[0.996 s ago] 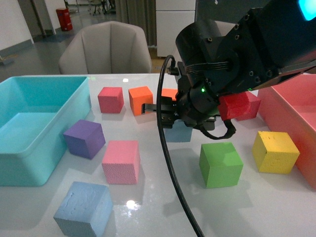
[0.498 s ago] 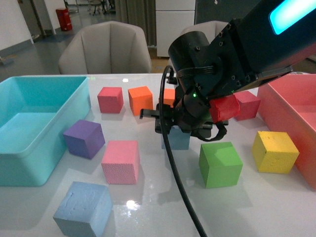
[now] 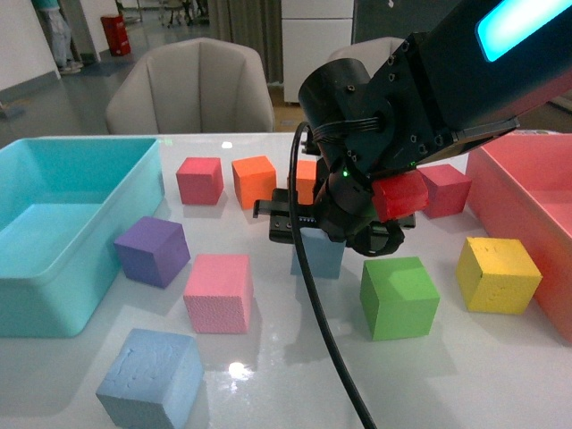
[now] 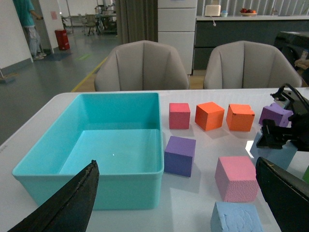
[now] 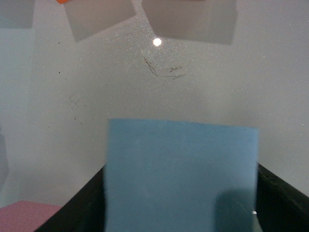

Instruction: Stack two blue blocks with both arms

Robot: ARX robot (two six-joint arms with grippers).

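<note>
On the counter [image 3: 500, 375], the right gripper [image 5: 179, 205] sits around a blue block [image 3: 317, 256], tight or loose I cannot tell, so it may slip; the left gripper [image 4: 174, 198] is wide open.

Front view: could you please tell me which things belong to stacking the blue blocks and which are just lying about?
Job: far blue block, near blue block, right gripper, left gripper.
Lying about: teal bin, pink bin, purple cube, pink cube, red cube, orange cube, green cube, yellow cube.
</note>
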